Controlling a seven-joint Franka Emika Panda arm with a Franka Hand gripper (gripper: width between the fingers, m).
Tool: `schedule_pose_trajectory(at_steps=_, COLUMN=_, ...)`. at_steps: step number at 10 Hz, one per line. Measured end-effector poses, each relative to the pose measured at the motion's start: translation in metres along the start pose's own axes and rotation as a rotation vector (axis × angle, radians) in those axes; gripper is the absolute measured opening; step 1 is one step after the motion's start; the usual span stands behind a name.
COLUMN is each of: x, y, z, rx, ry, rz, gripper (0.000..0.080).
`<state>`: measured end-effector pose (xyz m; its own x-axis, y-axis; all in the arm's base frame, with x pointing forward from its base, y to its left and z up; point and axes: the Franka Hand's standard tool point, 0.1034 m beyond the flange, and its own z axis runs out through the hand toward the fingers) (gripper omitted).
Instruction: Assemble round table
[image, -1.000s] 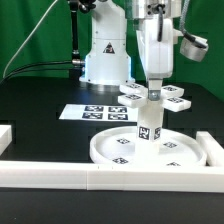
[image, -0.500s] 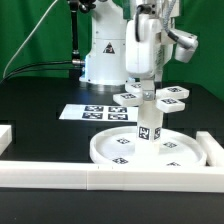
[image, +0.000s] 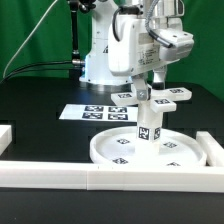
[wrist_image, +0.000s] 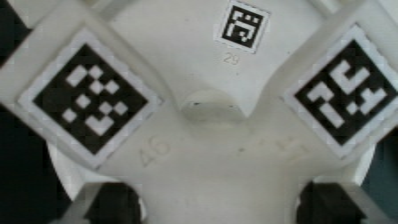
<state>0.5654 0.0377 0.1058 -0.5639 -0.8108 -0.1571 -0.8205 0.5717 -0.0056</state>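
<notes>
Tags on the cross-shaped foot (wrist_image: 196, 110) fill the wrist view; both views show the gripper (image: 143, 92), about half open, closed on it, atop the leg (image: 148, 128).

No readable words, only square tags and small numbers on the cross-shaped foot (wrist_image: 196, 110)

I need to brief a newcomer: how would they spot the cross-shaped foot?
Find the large round disc by the front white rail. A short leg stands upright in it; the cross-shaped foot is atop that leg, under the claw. Only it has four tagged arms.
</notes>
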Motion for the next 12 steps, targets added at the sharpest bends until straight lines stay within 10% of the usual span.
schedule_pose_trajectory(at_steps=2, x=-0.002, y=0.002, z=0.001, rx=-0.005, ry=-0.011, rz=-0.018, gripper=0.0437)
schedule_pose_trajectory(at_steps=4, x=-0.001, y=-0.001, z=-0.005, rx=-0.059, ry=-0.013, rz=-0.119, gripper=0.0631)
schedule_pose_trajectory(at_steps=12, x=-0.001, y=-0.011, z=-0.010, rx=-0.050, ry=-0.030, rz=-0.534, gripper=0.0649)
